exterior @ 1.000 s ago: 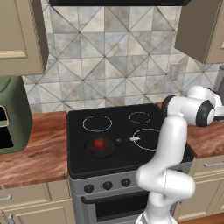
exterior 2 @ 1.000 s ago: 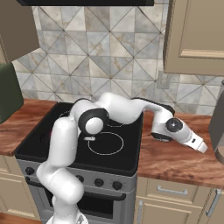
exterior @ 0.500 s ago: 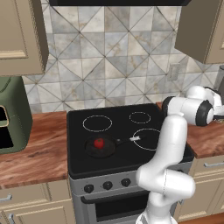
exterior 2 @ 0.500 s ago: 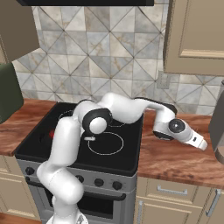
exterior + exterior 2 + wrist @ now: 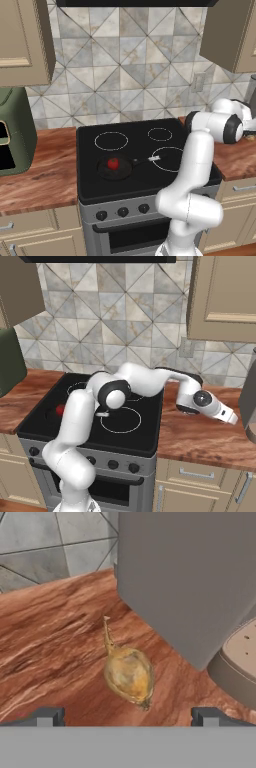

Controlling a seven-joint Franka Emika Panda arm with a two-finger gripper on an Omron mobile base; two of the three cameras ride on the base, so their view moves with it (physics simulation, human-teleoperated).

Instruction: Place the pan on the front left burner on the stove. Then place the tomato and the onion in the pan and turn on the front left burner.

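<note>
Onion [image 5: 128, 677]: yellowish-tan bulb with a dry stalk, lying on its side on the wooden worktop [image 5: 55, 642], just beside a grey appliance [image 5: 190, 577].

Hand view: fingers [image 5: 47, 716] spread wide, either side of the bulb, not touching it. Judged light, firm, with slippery papery skin and apt to roll; best taken across its widest middle, not by the stalk.

Left base view: pan [image 5: 114, 167] sits on the front left burner of the stove [image 5: 95, 192], tomato [image 5: 113, 163] inside.

Right base view: arm reaches far right over the worktop; gripper [image 5: 229, 417] low.
</note>
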